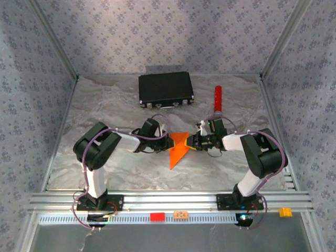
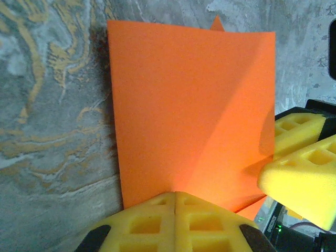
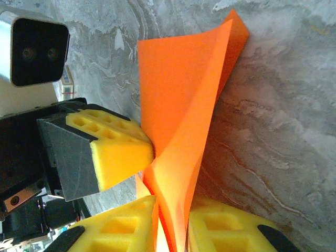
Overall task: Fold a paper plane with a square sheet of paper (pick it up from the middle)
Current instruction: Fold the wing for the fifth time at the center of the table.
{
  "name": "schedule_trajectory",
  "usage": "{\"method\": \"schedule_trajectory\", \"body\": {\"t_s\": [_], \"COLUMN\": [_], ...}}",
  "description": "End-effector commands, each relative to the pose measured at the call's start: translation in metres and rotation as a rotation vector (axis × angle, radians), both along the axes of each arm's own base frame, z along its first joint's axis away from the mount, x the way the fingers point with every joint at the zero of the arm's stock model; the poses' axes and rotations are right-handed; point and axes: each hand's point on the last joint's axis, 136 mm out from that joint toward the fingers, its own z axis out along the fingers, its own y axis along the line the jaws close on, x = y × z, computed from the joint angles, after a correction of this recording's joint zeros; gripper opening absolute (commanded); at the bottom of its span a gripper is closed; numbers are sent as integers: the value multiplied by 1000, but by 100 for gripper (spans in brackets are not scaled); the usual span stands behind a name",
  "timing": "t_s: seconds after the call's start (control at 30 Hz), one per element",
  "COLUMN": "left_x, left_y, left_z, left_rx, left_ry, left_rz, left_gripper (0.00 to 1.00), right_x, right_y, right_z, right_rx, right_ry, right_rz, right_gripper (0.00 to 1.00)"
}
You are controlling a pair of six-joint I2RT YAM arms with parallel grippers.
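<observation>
Rip risk on paper (image 2: 189, 105).
It sat pinched shut in left hand (image 2: 175, 202); right hand (image 3: 170, 218) beside it straddled it too, grip unclear. Opposing pull could have torn it.

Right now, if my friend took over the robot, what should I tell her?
The left gripper is shut on the square sheet of paper, pinching one edge.
The right gripper has the paper between its fingers. It is not clear whether it is squeezing tight.
The paper is held up between the two grippers over the middle of the table, bent, with a slanting crease.
Done: the paper is picked up and the folding has begun.
Left: it is not a narrow pointed plane yet, so most folds remain.
</observation>
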Motion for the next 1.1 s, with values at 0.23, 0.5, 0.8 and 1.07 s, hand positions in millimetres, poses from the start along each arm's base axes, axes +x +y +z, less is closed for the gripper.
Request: {"method": "schedule_trajectory", "body": {"t_s": [0.23, 0.5, 0.8, 1.07], "left_x": [-4, -4, -2, 4], "left_y": [6, 6, 5, 5], "left_z": [-18, -17, -15, 20], "left_rx": [37, 36, 34, 37], "left_ry": [33, 34, 29, -67], "left_rz": [-17, -19, -19, -15], "left_gripper": [4, 5, 5, 20], "right_x": [4, 10, 14, 11], "right_y": [8, 10, 8, -2], "right_z": [15, 8, 1, -2], "right_rx": [36, 43, 31, 5], "right_ry": [-40, 5, 35, 89], "right_rz": [31, 3, -26, -112], "right_gripper": [23, 24, 21, 6]}}
